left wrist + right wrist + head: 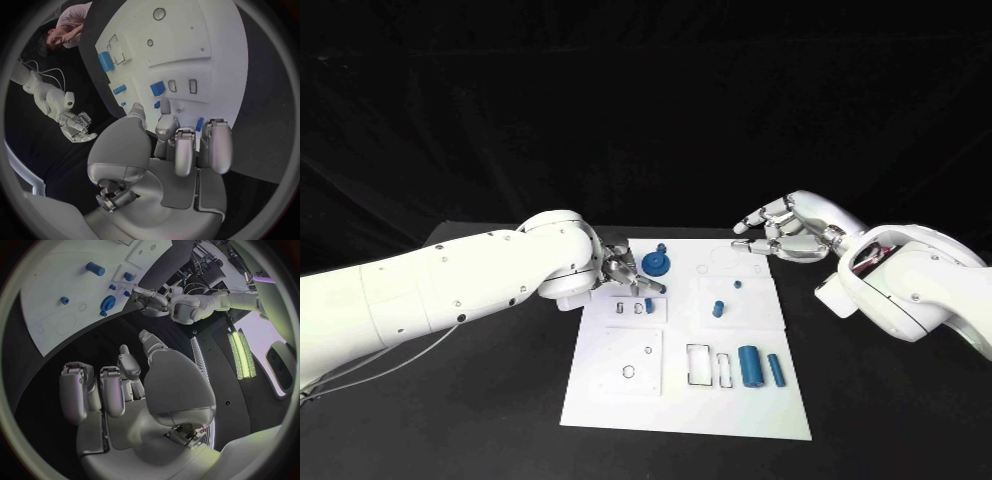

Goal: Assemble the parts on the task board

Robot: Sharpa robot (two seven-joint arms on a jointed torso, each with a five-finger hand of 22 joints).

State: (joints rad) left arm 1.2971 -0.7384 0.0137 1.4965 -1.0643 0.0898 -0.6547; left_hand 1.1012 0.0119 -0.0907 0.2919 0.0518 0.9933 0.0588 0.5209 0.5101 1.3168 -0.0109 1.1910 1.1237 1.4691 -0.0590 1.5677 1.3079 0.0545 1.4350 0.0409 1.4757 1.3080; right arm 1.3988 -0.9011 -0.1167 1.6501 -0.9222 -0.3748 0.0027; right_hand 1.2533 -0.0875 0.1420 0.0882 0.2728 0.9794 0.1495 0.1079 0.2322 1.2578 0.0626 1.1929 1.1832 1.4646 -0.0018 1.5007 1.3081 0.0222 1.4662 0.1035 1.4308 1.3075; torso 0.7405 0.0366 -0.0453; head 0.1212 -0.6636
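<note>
Head view: the white board (687, 395) lies mid-table. Two blue bars (750, 364) lie side by side at its near right, beside two outlined slots. A small blue peg (718, 307) stands mid-board, a blue disc (656, 264) at the far edge. The left hand (626, 272) sits over the board's far left, beside the disc; whether it grips anything, I cannot tell. The right hand (776, 232) hovers off the far right corner, fingers curled, holding nothing.

Left wrist view: fingers (185, 147) hang over the board.

Right wrist view: fingers (109, 390) apart, empty.
</note>
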